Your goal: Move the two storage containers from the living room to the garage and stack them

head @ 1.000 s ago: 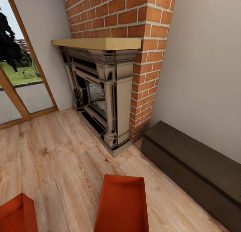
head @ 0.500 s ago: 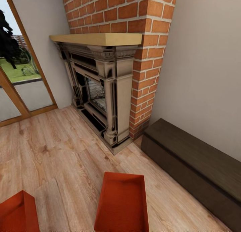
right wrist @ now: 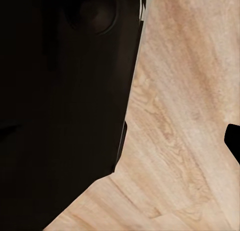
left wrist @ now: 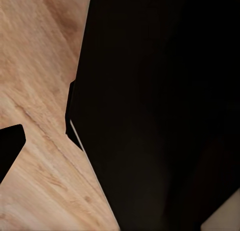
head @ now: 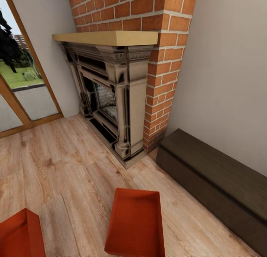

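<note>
A: Where are the two storage containers?

B: Both lie on the light wood-plank floor (head: 66, 175) of the living room. One container (head: 135, 223) sits open side up at the lower centre of the head view, nearly whole in the picture. The other container (head: 20, 234) is cut off at the lower left corner, well apart from the first.

A: And the surroundings?

B: A brick fireplace (head: 111, 97) with a wooden mantel (head: 107, 37) fills the upper middle. A dark low bench (head: 215, 183) runs along the wall at the right, and a wood-framed glass door (head: 22, 86) stands at the left edge.

A: How do the tools stand, apart or together?

B: He cannot tell. Each wrist view shows mostly dark robot body against floor planks; the fingers themselves are not clearly seen.

A: What could go wrong from here?

B: Judging by the layout, the centre container lies near the bench and the fireplace base, so a careless approach by the base could nudge the bin or strike the furniture. The walls look thin and smooth, so a pinch on one rim might slip or tip the bin. Neither bin has been lifted, and the garage trip lies ahead.
</note>
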{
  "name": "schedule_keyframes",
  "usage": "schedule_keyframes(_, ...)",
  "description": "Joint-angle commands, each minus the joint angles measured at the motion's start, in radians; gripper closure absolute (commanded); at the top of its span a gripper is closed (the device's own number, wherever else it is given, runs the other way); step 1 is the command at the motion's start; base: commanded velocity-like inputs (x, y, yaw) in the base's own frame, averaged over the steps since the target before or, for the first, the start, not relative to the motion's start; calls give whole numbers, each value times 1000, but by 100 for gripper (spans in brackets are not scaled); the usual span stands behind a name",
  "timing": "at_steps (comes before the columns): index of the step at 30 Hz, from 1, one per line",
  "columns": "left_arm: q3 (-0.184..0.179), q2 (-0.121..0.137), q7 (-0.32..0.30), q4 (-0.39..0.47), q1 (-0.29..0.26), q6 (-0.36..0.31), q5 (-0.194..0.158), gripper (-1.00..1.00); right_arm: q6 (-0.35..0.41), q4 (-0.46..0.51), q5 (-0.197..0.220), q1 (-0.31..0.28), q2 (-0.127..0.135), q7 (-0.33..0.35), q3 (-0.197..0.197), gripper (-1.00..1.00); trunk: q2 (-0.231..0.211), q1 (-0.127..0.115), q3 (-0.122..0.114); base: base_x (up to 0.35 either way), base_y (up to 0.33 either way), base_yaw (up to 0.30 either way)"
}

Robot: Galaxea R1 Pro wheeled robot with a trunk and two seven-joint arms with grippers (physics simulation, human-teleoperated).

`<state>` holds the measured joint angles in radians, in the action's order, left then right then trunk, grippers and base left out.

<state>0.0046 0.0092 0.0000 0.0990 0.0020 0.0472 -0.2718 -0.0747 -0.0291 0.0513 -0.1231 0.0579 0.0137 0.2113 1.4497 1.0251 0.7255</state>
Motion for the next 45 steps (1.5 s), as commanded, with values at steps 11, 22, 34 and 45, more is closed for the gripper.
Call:
schedule_keyframes(11, 0, 0, 0, 1, 0, 2, -4, -100, -13, -3, -1, -1, -1, 2, 8, -100, 0, 0, 18, 0, 0, 0)
schedule_keyframes(22, 0, 0, 0, 1, 1, 2, -4, -100, -14, -3, -2, -1, -1, 2, 8, -100, 0, 0, 36, 0, 0, 0)
schedule_keyframes(34, 0, 0, 0, 1, 0, 2, -4, -100, -14, -3, -2, -1, -3, 2, 10, -100, 0, 0, 55, 0, 0, 0)
schedule_keyframes(45, 0, 0, 0, 1, 1, 2, -4, -100, -16, -3, -2, -1, -3, 2, 8, -100, 0, 0, 73, 0, 0, 0)
